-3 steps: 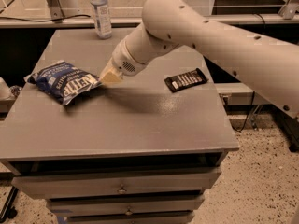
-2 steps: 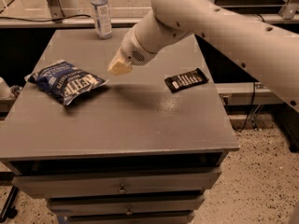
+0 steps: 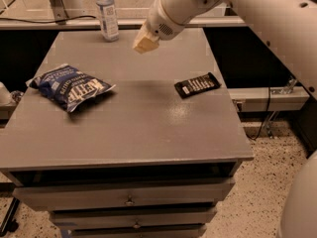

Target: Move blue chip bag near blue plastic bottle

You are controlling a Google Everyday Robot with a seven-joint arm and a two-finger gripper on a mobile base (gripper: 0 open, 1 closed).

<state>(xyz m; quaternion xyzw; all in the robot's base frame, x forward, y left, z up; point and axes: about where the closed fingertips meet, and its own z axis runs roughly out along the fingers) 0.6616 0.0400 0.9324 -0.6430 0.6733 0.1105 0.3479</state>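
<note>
The blue chip bag lies flat on the left side of the grey table, dark blue with white lettering. The blue plastic bottle stands upright at the table's back edge, left of centre, clear with a pale label and white cap. My gripper hangs in the air above the back middle of the table, to the right of the bottle and well away from the bag, up and to its right. It holds nothing that I can see.
A flat black bar-shaped packet lies on the right side of the table. The table has drawers below its front edge. A shelf and cables run behind the table; speckled floor lies to the right.
My gripper has risen and moved back and to the right, away from the chip bag's right end. The bag, bottle and black packet have not moved.
</note>
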